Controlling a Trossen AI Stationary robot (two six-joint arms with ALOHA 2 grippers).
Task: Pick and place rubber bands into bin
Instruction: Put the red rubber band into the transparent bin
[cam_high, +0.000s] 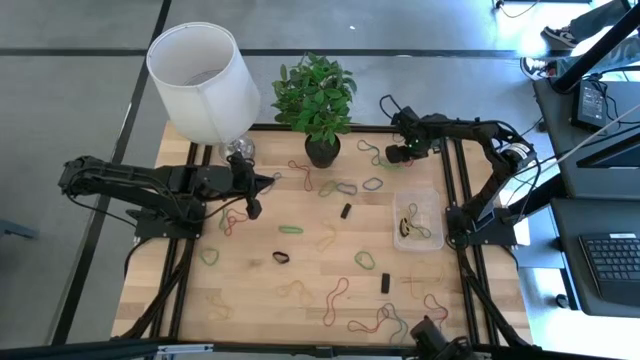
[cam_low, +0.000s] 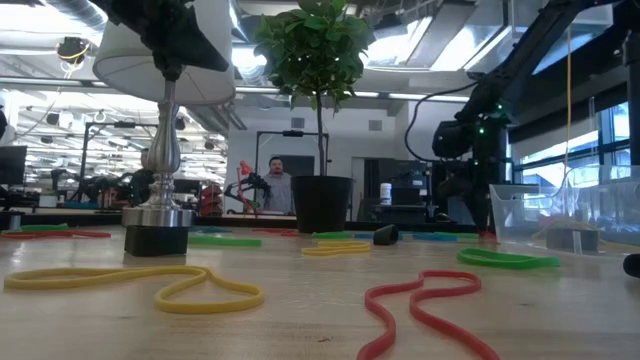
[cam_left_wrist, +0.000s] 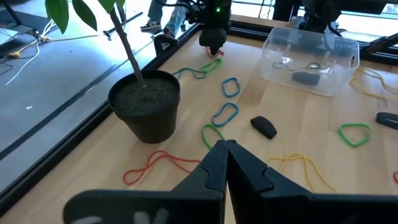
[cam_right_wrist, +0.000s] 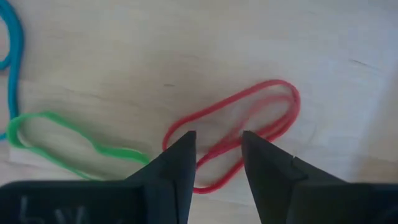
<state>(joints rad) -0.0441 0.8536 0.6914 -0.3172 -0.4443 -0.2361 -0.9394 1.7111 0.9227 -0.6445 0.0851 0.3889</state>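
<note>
The right pincer (cam_right_wrist: 216, 144) hangs low over the far right part of the table (cam_high: 300, 270), fingers partly apart and straddling a red band (cam_right_wrist: 249, 121) that lies flat on the wood; nothing is gripped. A green band (cam_right_wrist: 62, 140) lies just beside it, and a blue one (cam_right_wrist: 12, 43) a little farther off. In the high view this pincer (cam_high: 400, 153) sits near the far edge, between the plant (cam_high: 316, 100) and the right rail, its arm bent back over the rail.

The left pincer (cam_left_wrist: 225, 163) is pressed tight, holding nothing. It reaches in from the left side and points across the table toward the plant's pot (cam_left_wrist: 146, 112), with a red band (cam_left_wrist: 158, 165) and a green one (cam_left_wrist: 211, 134) on the wood just ahead of it.

The bin (cam_high: 418, 220) stands at the right side, near the right rail and well apart from the right pincer. In it lie a few bands and a dark block (cam_left_wrist: 306, 78).

Bands (cam_high: 340, 290) in several colours are scattered over most of the table, thickest along the near edge and around the pot. Small black blocks (cam_high: 385, 283) lie among them. A lamp (cam_high: 205, 85) stands at the far left corner, close to the left arm. The middle of the table has a few bands and a black block on it.

In the low view a person (cam_low: 277, 185) shows in the room far behind.
</note>
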